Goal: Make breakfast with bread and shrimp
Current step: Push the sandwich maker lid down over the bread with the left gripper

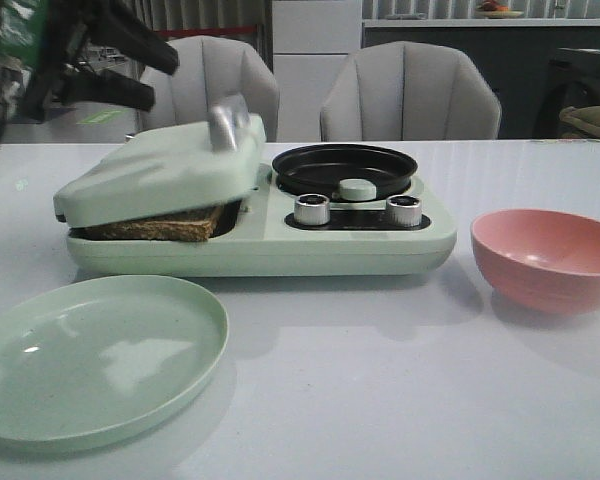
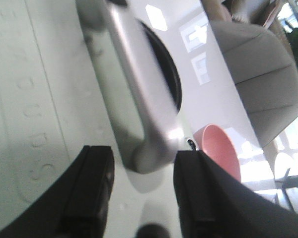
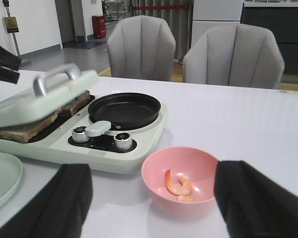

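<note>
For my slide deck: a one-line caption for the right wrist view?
Shrimp in a pink bowl beside the breakfast maker, bread under its half-closed lid.

Left hand (image 2: 141,193) and right hand (image 3: 151,208) both spread wide

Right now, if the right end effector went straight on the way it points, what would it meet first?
Most likely the pink bowl holding the shrimp, which sits directly ahead between the open fingers of the right end effector. How far ahead is unclear from this view.
</note>
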Robot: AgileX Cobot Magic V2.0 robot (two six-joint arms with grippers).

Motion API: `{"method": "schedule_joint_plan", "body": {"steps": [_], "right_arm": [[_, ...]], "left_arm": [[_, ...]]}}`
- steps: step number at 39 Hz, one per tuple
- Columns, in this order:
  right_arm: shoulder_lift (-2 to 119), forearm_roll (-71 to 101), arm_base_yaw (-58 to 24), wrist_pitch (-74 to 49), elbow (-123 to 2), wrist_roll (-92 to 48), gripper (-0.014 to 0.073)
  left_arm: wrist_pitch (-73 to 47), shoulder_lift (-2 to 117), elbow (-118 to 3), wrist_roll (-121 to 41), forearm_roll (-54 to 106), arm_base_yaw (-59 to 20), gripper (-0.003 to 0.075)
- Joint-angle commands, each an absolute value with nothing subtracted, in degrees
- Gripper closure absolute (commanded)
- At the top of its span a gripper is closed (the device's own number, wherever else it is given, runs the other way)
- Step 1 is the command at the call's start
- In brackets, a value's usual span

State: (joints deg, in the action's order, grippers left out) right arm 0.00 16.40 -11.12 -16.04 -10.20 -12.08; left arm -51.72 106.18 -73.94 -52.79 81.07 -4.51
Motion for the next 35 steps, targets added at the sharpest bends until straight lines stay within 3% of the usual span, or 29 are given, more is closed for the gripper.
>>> {"method": "schedule_joint_plan", "body": {"steps": [1,19,35], "right_arm": [[0.67,16.59,-11.09,-12.13,-11.69,-12.22,-0.0011],[0.67,16.59,-11.09,-12.13,-11.69,-12.22,-0.0011],[0.67,16.59,-11.09,-12.13,-11.69,-12.22,-0.0011]], "left_arm": [[-50.72,105.16,-75.67,-53.4,82.45,-6.76,0.037],[-57.05,101.32,-84.77,-49.71,63.98,-6.17,0.0368],[-46.68,83.21,-90.01,-16.24,5.51,-6.17,0.0368]]}}
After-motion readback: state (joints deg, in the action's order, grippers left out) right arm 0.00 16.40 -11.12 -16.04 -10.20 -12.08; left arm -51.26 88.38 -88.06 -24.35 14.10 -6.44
